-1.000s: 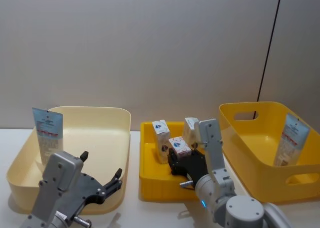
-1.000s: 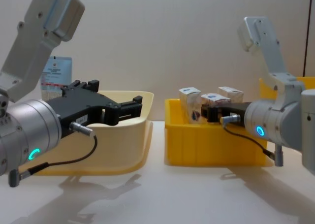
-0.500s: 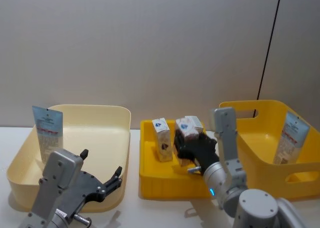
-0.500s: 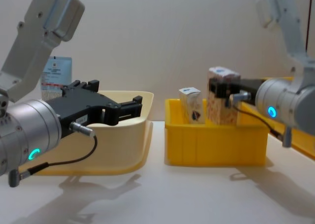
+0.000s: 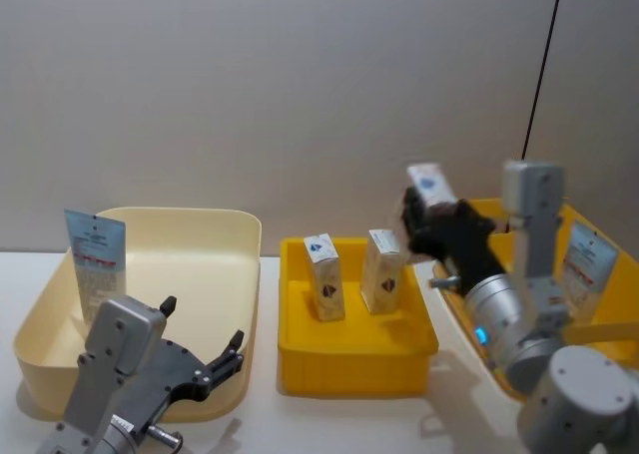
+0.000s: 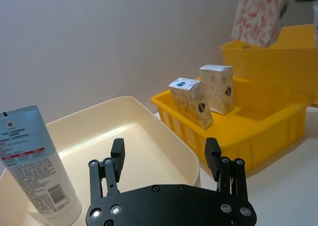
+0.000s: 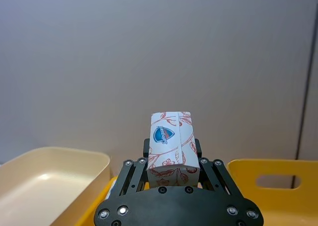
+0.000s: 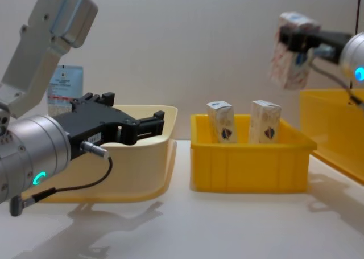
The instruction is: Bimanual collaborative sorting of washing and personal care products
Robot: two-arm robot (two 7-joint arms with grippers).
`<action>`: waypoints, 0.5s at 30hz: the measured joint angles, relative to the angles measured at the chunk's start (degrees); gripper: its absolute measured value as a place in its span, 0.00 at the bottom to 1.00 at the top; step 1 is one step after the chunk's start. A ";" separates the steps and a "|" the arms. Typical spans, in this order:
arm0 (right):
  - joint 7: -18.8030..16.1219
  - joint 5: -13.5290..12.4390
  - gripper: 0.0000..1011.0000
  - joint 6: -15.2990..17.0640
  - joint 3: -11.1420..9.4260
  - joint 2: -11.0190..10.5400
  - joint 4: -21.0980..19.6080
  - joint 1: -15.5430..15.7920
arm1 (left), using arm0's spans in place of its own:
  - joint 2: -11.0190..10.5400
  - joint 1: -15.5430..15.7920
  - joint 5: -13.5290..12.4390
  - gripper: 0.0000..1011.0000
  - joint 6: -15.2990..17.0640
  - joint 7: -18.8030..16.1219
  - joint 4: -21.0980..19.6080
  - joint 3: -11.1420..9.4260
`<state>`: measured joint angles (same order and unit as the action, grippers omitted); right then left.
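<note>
Two upright cartons (image 5: pixel 351 274) block the small yellow bin (image 5: pixel 356 355) toward twelve o'clock; its six o'clock half lies free. In the cream bin (image 5: pixel 240 274), a squeeze tube (image 5: pixel 97 264) occupies nine o'clock, the rest open.

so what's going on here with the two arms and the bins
The right gripper is shut on a small carton and holds it in the air between the middle yellow bin and the large yellow bin on the right. Two more cartons stand upright in the middle bin. A squeeze tube leans inside the right bin, and another tube stands in the cream bin. The left gripper hangs open at the cream bin's near rim, holding nothing.
</note>
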<state>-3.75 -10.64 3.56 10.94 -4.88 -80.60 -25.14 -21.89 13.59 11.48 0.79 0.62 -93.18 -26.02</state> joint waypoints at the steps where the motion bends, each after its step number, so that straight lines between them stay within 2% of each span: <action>1: 0.05 -0.15 0.40 0.00 -0.41 -0.18 -0.62 0.23 | 0.00 0.00 0.00 0.99 0.00 0.00 0.00 0.00; 6: 0.82 -0.72 0.40 0.83 -3.44 -1.51 -5.49 2.35 | 0.00 0.00 0.00 0.99 0.00 0.00 0.00 0.00; 15: 2.31 -1.11 0.40 4.42 -7.07 -3.06 -11.65 6.47 | 0.00 0.00 0.00 0.99 0.00 0.01 0.00 0.00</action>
<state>-1.43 -11.75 7.98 3.87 -7.94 -92.25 -18.67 -21.90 13.59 11.48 0.80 0.63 -93.18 -26.03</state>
